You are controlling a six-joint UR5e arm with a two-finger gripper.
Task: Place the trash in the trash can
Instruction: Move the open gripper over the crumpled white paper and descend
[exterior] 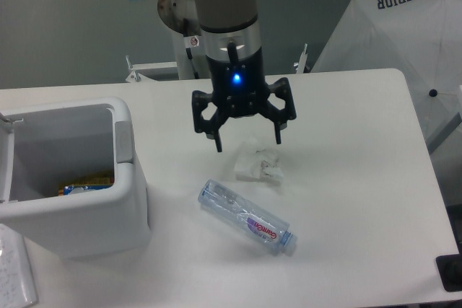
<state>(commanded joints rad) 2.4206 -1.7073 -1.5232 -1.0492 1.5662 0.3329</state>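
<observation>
White tissue (258,164), clear bottle (247,216) labelled pink-purple, white bin (124,178).

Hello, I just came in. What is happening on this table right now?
A robot arm is clearing trash into the white trash can on the left, which already holds some colourful items. Its gripper is open and empty, poised above the crumpled white tissue, apparently about to pick it up. The clear plastic water bottle lies on its side on the table, just in front of the tissue. Neither piece is in the can yet.
</observation>
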